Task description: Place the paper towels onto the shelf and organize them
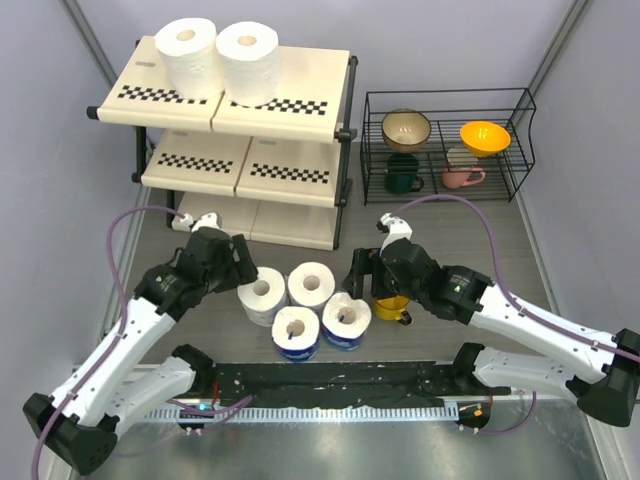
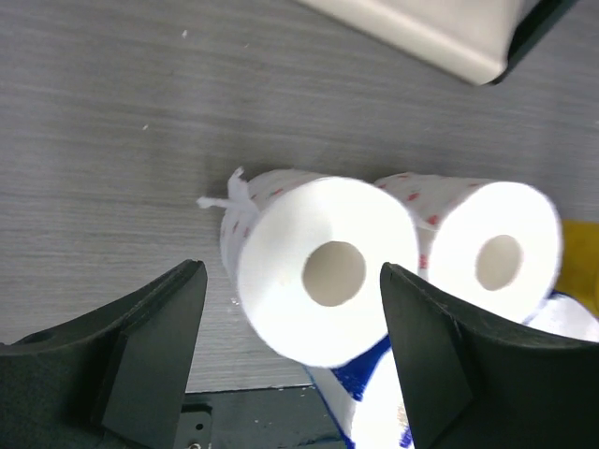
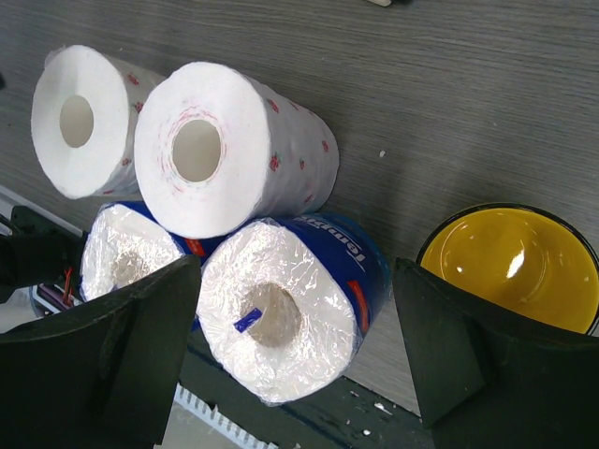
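Two bare white paper towels (image 1: 190, 52) (image 1: 248, 60) stand on the top tier of the shelf (image 1: 300, 100). On the table stand two more bare rolls (image 1: 262, 295) (image 1: 311, 285) and two blue-wrapped rolls (image 1: 296, 333) (image 1: 346, 322). My left gripper (image 1: 244, 264) is open just left of the left bare roll (image 2: 328, 271), whose top lies beyond the fingertips (image 2: 292, 323). My right gripper (image 1: 358, 274) is open beside the right wrapped roll (image 3: 281, 318), with its jaws (image 3: 295, 346) higher than that roll.
A yellow mug (image 1: 392, 308) stands right of the rolls, under my right wrist, and shows in the right wrist view (image 3: 510, 262). A black wire rack (image 1: 445, 145) with bowls and mugs stands at the back right. The shelf's bottom corner (image 2: 440, 37) is close ahead of my left gripper.
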